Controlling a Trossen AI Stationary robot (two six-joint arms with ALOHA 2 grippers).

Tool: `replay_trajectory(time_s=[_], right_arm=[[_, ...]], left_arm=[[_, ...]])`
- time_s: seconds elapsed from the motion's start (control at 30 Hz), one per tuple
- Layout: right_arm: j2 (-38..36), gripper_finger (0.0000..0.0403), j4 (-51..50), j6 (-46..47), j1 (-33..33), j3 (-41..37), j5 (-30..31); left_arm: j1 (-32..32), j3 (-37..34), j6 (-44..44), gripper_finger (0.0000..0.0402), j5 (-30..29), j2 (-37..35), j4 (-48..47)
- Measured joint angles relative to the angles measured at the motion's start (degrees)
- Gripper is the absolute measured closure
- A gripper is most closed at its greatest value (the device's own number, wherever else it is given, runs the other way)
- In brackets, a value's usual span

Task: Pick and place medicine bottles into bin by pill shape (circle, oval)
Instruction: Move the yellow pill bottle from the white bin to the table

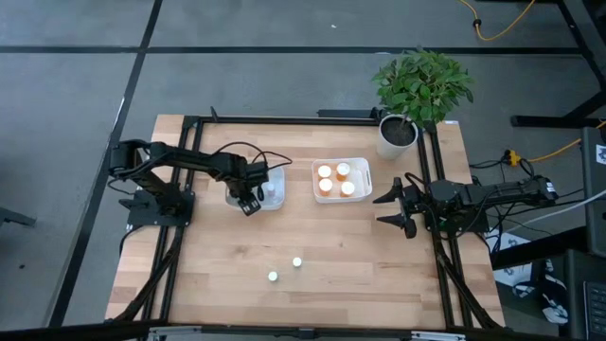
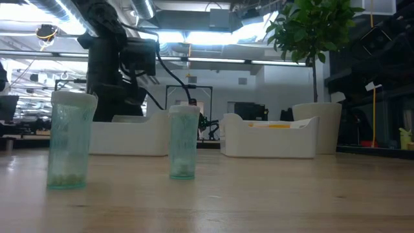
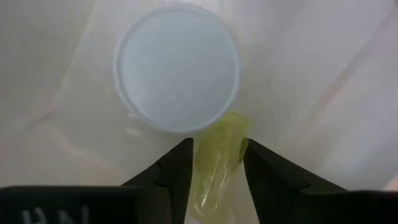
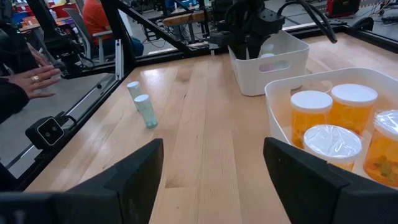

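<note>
Two pale green bottles stand loose on the worktop near its front edge, well apart from both bins. Behind them, the left claw reaches down into the left white bin, its fingers closed narrowly around a yellow-green bottle beside a white-capped bottle. Four orange bottles fill the right bin. At the worktop's right edge the right claw waits with fingers spread wide, near a potted plant.
</note>
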Motion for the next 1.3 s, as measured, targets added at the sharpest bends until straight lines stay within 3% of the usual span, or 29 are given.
replay_trajectory(time_s=[0.27, 0.8, 1.3], right_arm=[[0.0, 0.0124, 0.0, 0.0, 0.0, 0.0, 0.0], [0.0, 0.0124, 0.0, 0.0, 0.0, 0.0, 0.0], [0.0, 0.0124, 0.0, 0.0, 0.0, 0.0, 0.0]], left_arm=[[0.0, 0.1, -1.2, 0.0323, 0.1, 0.0, 0.0], [-0.1, 7.1, -1.2, 0.0322, -0.5, 0.0, -8.9], [-1.3, 19.2, -1.1, 0.0322, -3.2, -0.1, -22.3]])
